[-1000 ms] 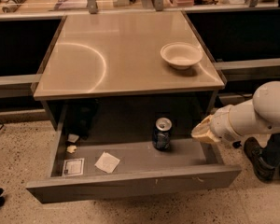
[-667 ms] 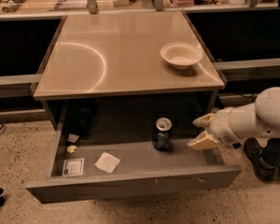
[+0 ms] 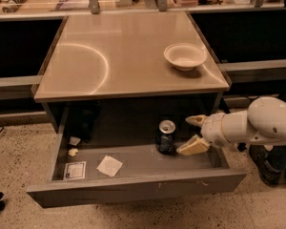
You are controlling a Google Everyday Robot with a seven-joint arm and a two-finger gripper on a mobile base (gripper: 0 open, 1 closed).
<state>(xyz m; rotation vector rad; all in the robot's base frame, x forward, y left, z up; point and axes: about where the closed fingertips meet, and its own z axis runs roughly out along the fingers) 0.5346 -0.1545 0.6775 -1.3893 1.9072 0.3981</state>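
Observation:
A dark soda can stands upright inside the open drawer, right of its middle. My gripper is inside the drawer just right of the can, open, with one tan finger above and the other lower down. Nothing is between the fingers, and a small gap separates them from the can. The white arm reaches in from the right.
A white bowl sits on the tan table top above the drawer. In the drawer's left part lie a white paper square, a small card and two small crumpled bits. Cluttered shelves run along the back.
The gripper has moved left, from the drawer's right wall towards the can, and its fingers have spread apart. The can has stayed in place.

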